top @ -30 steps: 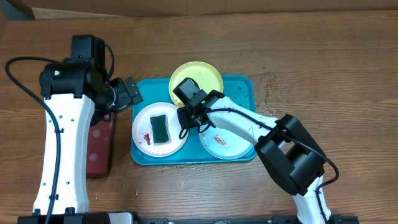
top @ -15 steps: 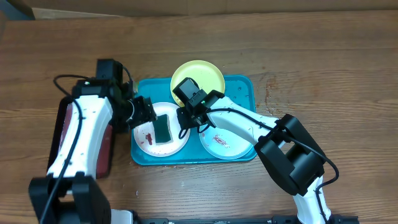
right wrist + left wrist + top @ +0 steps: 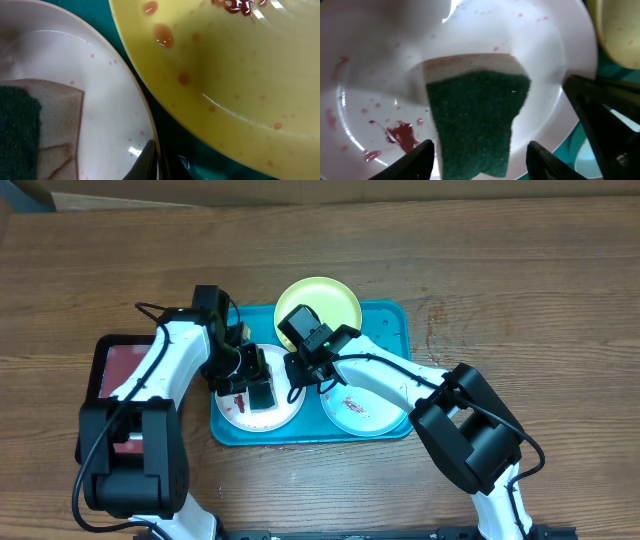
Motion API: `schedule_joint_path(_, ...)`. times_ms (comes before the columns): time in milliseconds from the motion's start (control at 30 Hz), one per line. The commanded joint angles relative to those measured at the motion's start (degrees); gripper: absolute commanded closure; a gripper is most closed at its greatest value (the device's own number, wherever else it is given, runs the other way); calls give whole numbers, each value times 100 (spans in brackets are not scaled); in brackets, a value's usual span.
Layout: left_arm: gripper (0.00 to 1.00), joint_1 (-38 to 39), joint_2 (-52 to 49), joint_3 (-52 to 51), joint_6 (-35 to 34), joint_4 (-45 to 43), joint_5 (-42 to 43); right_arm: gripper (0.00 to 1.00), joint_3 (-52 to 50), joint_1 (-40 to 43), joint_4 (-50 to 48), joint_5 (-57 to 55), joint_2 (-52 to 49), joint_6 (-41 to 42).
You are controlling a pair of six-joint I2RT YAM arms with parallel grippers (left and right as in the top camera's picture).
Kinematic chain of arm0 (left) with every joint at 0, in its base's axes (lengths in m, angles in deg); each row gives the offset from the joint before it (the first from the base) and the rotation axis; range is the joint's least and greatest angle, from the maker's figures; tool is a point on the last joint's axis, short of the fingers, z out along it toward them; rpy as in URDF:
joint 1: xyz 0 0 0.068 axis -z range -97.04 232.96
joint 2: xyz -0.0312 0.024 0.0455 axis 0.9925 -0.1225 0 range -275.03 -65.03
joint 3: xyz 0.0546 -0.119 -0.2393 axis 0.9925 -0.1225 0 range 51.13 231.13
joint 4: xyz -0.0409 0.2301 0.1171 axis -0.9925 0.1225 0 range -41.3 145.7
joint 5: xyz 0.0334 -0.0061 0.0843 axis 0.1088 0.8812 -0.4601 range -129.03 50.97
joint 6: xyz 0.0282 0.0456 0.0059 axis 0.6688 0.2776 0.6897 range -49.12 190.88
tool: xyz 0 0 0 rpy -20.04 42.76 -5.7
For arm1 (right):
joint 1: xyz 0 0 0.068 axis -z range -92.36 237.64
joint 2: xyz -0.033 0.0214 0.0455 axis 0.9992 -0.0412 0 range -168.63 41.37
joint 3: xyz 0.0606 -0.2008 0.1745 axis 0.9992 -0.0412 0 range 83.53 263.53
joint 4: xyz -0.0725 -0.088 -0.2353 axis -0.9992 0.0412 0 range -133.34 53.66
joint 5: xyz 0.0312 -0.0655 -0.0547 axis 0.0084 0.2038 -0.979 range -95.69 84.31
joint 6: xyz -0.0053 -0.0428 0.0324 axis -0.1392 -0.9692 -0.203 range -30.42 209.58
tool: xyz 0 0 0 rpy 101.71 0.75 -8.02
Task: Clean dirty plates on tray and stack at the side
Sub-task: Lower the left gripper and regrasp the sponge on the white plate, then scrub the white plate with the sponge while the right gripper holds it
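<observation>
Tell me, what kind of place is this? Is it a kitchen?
Probably a robot practice bench, not a kitchen: a left arm and right arm work at a wooden table over a turquoise tray of smeared plates.

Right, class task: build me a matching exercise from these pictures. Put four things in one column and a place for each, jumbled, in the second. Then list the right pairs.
Things
1. sponge
2. yellow-green plate
3. mint-rimmed plate
4. dark red tray

Places
A. on the table, left of the turquoise tray
B. at the turquoise tray's far edge, jutting past its rim
C. lying on the white plate
D. in the near right part of the turquoise tray

Pairs: 1-C, 2-B, 3-D, 4-A
</observation>
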Motion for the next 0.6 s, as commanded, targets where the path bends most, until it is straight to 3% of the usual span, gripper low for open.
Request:
schedule_joint_path(0,36,98,-61,-17,-70,-48,-275,95,-24,11,50,-118,-68,9)
schedule_joint_path(67,22,122,-66,-20,-166,-46,-566,94,-24,11,52,-118,-68,9)
schedule_joint_path(133,21,146,-98,-20,-192,-72,-621,94,-24,11,52,-118,-66,9)
schedule_joint_path(267,28,203,-234,-20,-192,-181,-619,94,-24,11,50,-118,-68,9)
schedule_joint_path(433,51,232,-256,-20,-219,-223,-597,94,-24,15,52,-118,-68,9)
schedule_joint_path(567,53,286,-258,-20,-219,-205,-573,94,-24,15,50,-118,-66,9)
